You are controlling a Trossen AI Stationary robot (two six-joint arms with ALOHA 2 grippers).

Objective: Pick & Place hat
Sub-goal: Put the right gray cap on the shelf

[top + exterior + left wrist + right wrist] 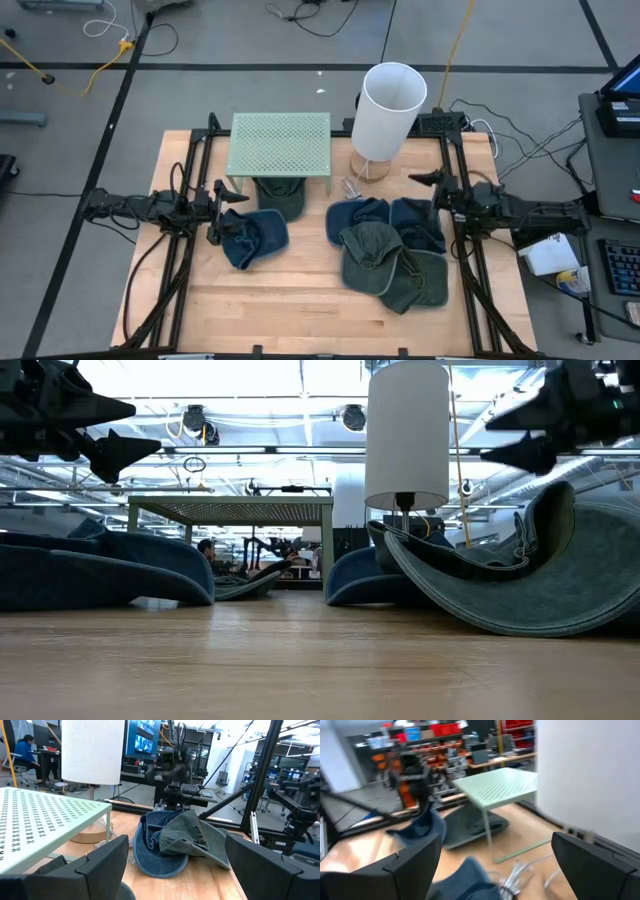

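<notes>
Wooden table holds hats: a blue hat at nine o'clock beside the spread left gripper; green hat at four o'clock below the spread right gripper.

You have six hats on the table: one dark green hat under the rack, one blue hat on the left, and a pile of four on the right, made of two blue hats and two green hats on top. How many more lie buried in that pile you cannot tell. You have one pale green perforated rack, one white lamp on a round wooden base, and one small bundle of wire beside that base. You have two grippers, the left one and the right one.
</notes>
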